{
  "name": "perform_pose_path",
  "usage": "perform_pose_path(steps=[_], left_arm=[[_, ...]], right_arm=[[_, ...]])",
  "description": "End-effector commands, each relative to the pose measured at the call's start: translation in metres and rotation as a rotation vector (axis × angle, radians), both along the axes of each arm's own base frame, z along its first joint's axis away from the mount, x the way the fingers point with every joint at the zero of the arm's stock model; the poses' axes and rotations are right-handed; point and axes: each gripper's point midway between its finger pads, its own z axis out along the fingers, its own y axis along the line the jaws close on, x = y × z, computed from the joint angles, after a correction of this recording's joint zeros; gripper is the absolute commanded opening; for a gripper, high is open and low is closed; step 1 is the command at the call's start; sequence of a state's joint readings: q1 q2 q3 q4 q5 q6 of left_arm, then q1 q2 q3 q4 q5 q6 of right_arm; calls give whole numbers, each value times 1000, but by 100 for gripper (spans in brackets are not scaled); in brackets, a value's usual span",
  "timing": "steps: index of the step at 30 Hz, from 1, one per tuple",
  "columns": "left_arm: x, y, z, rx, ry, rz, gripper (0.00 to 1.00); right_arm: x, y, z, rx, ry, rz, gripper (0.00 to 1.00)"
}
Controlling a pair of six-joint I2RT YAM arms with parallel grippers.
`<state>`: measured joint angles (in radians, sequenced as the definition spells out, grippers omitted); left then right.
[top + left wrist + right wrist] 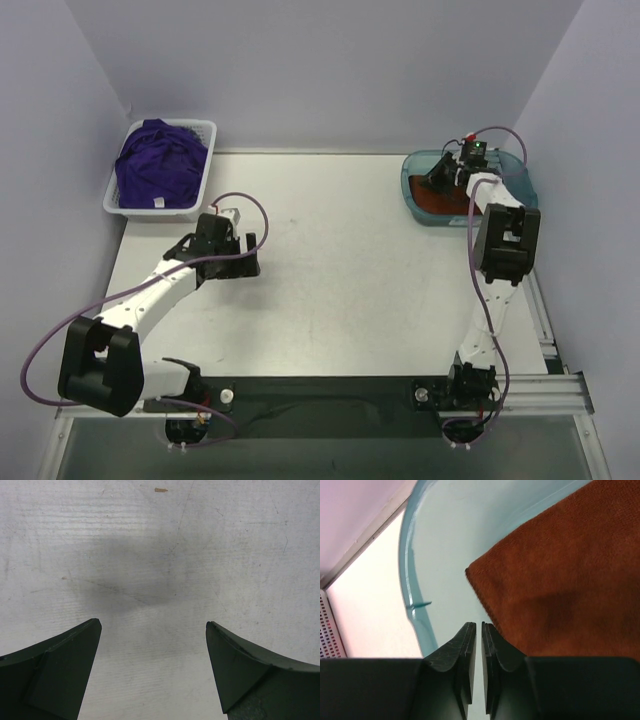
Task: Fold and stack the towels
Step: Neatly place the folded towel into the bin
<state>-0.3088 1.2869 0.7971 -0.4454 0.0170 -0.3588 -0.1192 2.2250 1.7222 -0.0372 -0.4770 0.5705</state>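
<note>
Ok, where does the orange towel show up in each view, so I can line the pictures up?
Top external: orange towel at upper right, lying in the teal tray, partly behind the right arm.
Left wrist: not in it; only table surface.
Right wrist: fills the upper right, one corner pointing left.
Shared landmark: the teal tray's rim, in the top and right wrist views.

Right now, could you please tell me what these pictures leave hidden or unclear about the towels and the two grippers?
- Purple towels in the white basket, top view: they are bunched in a heap, so they cannot be counted.
- Orange towel in the teal tray: from above, the right gripper and its arm cover part of it. The right wrist view's edges cut off the rest.
- Left gripper: from above, its open fingers are in view, not hidden.
</note>
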Motion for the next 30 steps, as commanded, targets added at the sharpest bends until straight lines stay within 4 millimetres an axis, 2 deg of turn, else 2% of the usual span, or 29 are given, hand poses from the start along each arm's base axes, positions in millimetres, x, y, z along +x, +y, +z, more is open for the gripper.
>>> perform_pose_path(steps=[1, 5, 6, 8, 9, 12, 13, 14, 16, 18, 19, 21, 22, 24, 25, 27, 28, 29, 30], left_arm=[[9, -6, 7, -24, -40, -8, 97], [9, -6, 4, -19, -30, -13, 97], [9, -6, 4, -19, -30, -10, 97], [9, -6, 3, -16, -28, -11, 97], [10, -6, 3, -15, -27, -11, 97], [9, -6, 1, -14, -22, -13, 97], [9, -6, 1, -14, -19, -14, 97], [9, -6, 0, -14, -18, -14, 97], [9, -6, 0, -14, -16, -14, 97], [9, -7, 0, -15, -14, -16, 98], [9, -7, 0, -17, -12, -17, 97], [9, -8, 1, -19, -13, -18, 97], [9, -8, 1, -23, -15, -21, 97], [8, -9, 3, -28, -18, -22, 97], [9, -10, 4, -33, -23, -23, 97], [8, -10, 6, -37, -26, -27, 97], [8, -11, 6, -41, -27, -27, 97], [8, -11, 9, -43, -34, -27, 97], [8, -11, 10, -47, -37, -26, 97]], right_arm=[[21, -4, -7, 53, -24, -64, 11], [33, -1, -17, 105, -27, -83, 9], [39, 0, -13, 115, -43, -80, 8], [45, 5, -16, 158, -52, -73, 8], [53, 7, -9, 168, -88, -66, 8], [62, 10, -10, 211, -100, -72, 9], [68, 10, -4, 218, -120, -68, 9], [70, 11, -11, 227, -112, -68, 9], [72, 11, -9, 242, -117, -70, 10], [70, 10, -5, 236, -127, -69, 11], [69, 9, 5, 227, -143, -65, 12], [62, 8, 7, 209, -141, -64, 15], [60, 7, 19, 191, -164, -53, 15], [53, 4, 21, 179, -158, -55, 21], [50, 3, 33, 165, -175, -53, 23], [40, -1, 32, 136, -154, -49, 28], [36, -2, 44, 121, -167, -48, 29], [33, -6, 46, 84, -171, -45, 30], [23, -6, 41, 70, -139, -44, 32]])
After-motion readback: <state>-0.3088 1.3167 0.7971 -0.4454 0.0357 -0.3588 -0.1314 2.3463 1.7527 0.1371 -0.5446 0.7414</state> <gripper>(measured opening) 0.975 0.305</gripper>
